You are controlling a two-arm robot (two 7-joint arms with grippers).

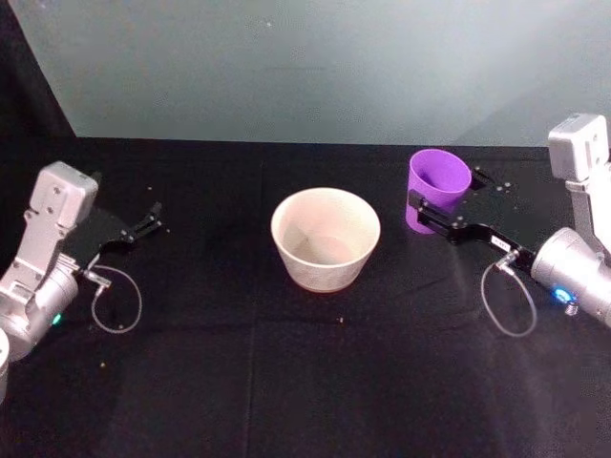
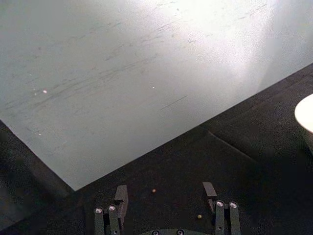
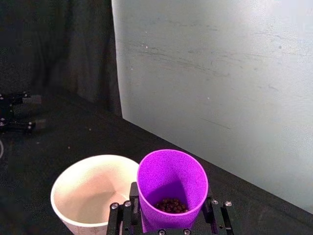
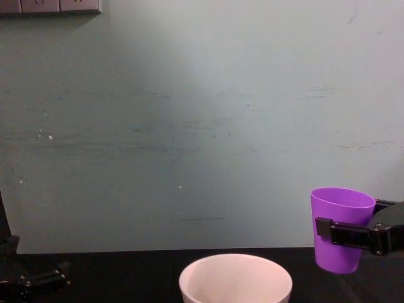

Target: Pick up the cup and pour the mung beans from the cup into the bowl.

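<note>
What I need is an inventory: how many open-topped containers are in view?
2. A small purple plastic cup, gripped by the right hand, and a wide round white bowl at the middle of the black table.
</note>
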